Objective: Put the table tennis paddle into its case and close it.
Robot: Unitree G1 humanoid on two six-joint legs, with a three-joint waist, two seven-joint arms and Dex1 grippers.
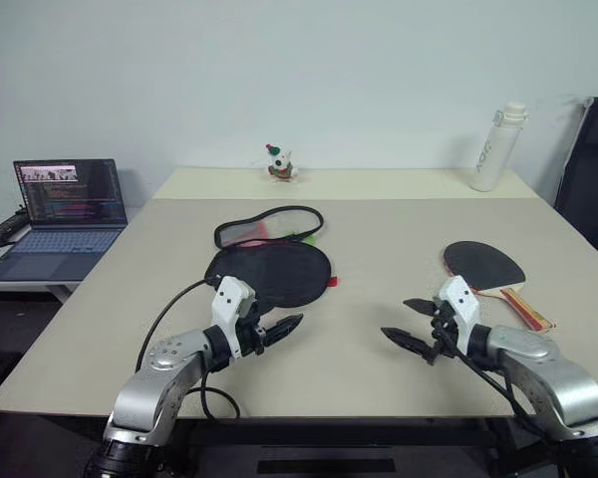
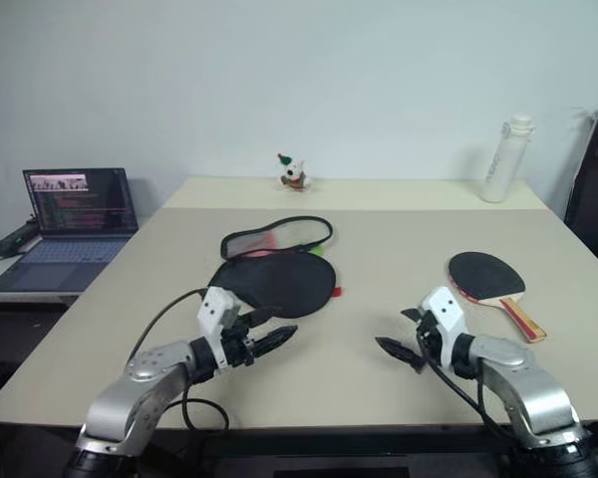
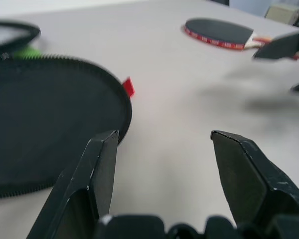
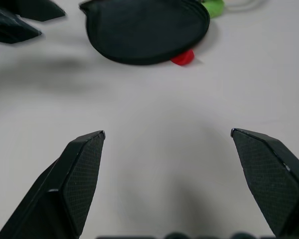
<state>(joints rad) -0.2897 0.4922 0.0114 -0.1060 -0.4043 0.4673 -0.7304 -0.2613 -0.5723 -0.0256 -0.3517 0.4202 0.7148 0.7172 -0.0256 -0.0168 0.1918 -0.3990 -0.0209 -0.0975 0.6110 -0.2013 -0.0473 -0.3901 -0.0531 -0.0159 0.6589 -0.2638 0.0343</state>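
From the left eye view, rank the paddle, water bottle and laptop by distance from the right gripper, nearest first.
1. Paddle: just beyond the right gripper, slightly to its right.
2. Water bottle: table's far right corner.
3. Laptop: off the table's left side.

The case (image 1: 270, 272) lies unzipped and spread flat on the table (image 1: 379, 368), its lid flap folded back on the far side. Right of the case a wide strip of bare tabletop runs to the table tennis paddle (image 1: 486, 269), which lies flat and well apart from it. Nothing stands in that strip. Nearer than the case, the left gripper (image 1: 279, 329) hangs just beside its near edge, fingers parted; the right gripper (image 1: 416, 326) hangs further right, spread wide, with bare table between the two. Well beyond the case, a small figurine (image 1: 279, 164) and a white bottle (image 1: 497, 147) stand at the table's far edge.
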